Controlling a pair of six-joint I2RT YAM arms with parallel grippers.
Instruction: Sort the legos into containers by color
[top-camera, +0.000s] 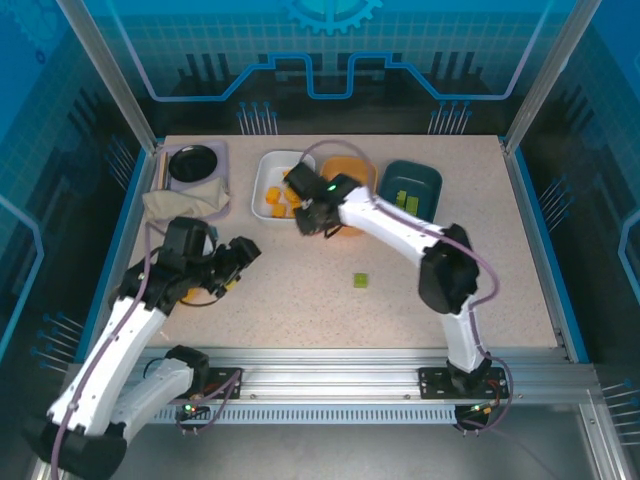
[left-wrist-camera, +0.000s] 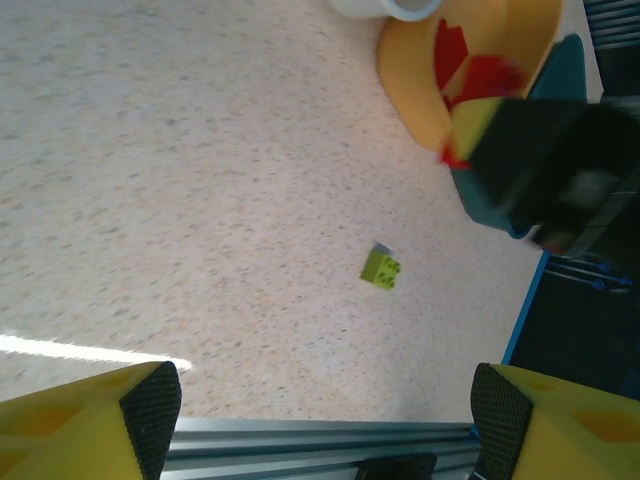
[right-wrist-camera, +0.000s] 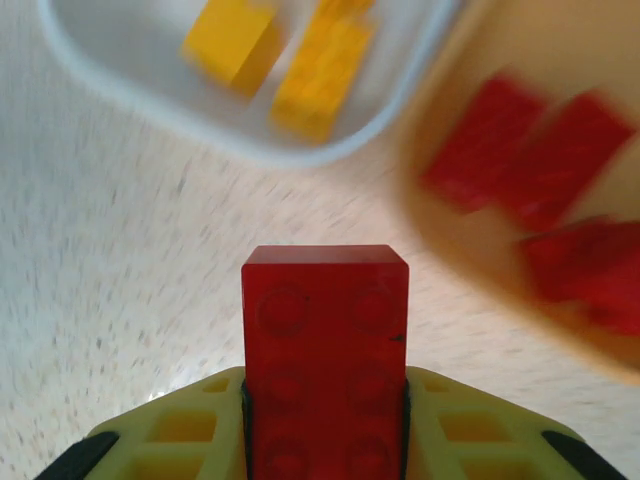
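I am operating inside a robotics lab cell: a speckled tabletop sits boxed in by aluminium posts and blue panels printed with circuit lines and a gear at top centre of the overhead view, while a slotted metal rail along the bottom edge carries both arm bases.

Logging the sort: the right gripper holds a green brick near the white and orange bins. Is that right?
One slip: the right gripper holds a red brick, not green, as the right wrist view shows. It is near the white bin and orange bin.
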